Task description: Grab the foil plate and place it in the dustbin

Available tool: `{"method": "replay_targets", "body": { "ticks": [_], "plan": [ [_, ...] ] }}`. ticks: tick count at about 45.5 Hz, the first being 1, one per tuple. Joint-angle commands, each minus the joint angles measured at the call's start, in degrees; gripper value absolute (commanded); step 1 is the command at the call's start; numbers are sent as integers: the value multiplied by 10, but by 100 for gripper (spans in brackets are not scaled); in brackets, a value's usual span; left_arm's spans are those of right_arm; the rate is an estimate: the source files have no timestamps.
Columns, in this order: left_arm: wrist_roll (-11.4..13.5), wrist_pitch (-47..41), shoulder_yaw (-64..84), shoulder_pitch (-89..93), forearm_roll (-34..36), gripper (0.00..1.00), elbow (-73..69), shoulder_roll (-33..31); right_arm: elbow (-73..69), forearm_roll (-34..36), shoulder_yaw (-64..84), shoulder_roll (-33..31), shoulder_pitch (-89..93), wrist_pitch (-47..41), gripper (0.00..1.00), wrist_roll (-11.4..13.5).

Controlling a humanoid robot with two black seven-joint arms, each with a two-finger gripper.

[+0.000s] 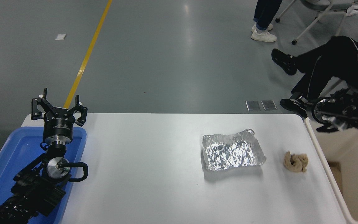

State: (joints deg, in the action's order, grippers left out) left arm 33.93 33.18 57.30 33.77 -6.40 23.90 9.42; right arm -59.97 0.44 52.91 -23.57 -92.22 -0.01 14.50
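Note:
The foil plate (pixel 232 152) lies flat on the white table (pixel 141 174), right of centre, shiny and crinkled with low bent rims. The beige dustbin (pixel 350 155) stands at the table's right end, cut off by the picture's edge. My right gripper (pixel 323 113) hovers blurred above the dustbin's far corner, well right of and beyond the foil plate, touching nothing I can see. My left gripper (pixel 58 105) is open and parked at the lower left, over the blue tray.
A small crumpled tan paper wad (pixel 296 161) lies between the foil plate and the dustbin. A shallow blue tray (pixel 8 149) sits at the table's left end under my left arm. A seated person's legs (pixel 328 67) are beyond the table's far right corner.

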Motion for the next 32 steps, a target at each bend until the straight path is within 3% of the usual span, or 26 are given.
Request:
{"method": "replay_targets", "body": {
  "ticks": [1, 16, 25, 32],
  "plan": [
    [0, 0, 0, 1, 0, 99, 0, 1, -180, 2, 104, 41, -169, -76, 100, 0],
    [0, 0, 0, 0, 0, 99, 0, 2, -327, 3, 99, 26, -348, -263, 100, 1],
    [0, 0, 0, 1, 0, 99, 0, 2, -339, 7, 102, 28, -408, -408, 100, 7],
    [0, 0, 0, 0, 0, 99, 0, 2, -335, 9, 102, 23, -443, -431, 100, 6]
  ]
}}
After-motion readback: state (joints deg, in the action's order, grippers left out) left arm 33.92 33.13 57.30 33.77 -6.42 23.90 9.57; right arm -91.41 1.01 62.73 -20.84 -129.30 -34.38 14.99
